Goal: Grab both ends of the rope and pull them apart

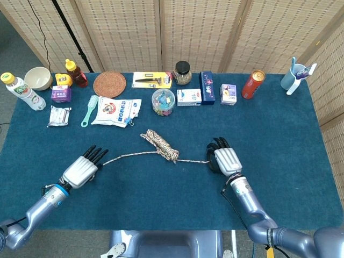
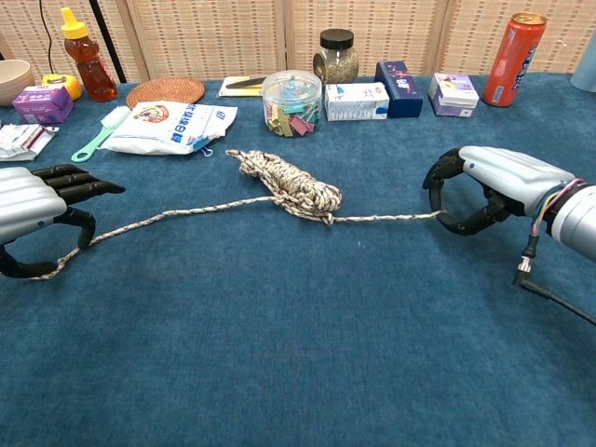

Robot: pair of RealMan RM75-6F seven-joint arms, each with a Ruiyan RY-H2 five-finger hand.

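The speckled rope [image 1: 159,144] lies on the blue table, coiled in the middle [image 2: 287,184], with one strand running out to each side. My left hand [image 1: 80,171] hovers low over the left strand's end. Its index finger bends down to the strand, its other fingers [image 2: 79,186] are stretched out flat and its thumb curls down beside the strand, which ends under the palm [image 2: 42,272]. My right hand [image 1: 224,160] sits at the right strand's end. Its fingers [image 2: 445,172] and thumb curl into a ring that pinches the rope tip, and that strand runs nearly straight to the coil.
Along the table's far side stand a bottle [image 1: 21,91], a bowl [image 1: 37,78], a sauce bottle [image 1: 77,73], a woven coaster [image 1: 109,84], a snack bag [image 1: 116,112], a clip tub [image 1: 163,102], a jar [image 1: 183,72], small boxes [image 1: 207,87], a red can [image 1: 253,84] and a cup [image 1: 293,77].
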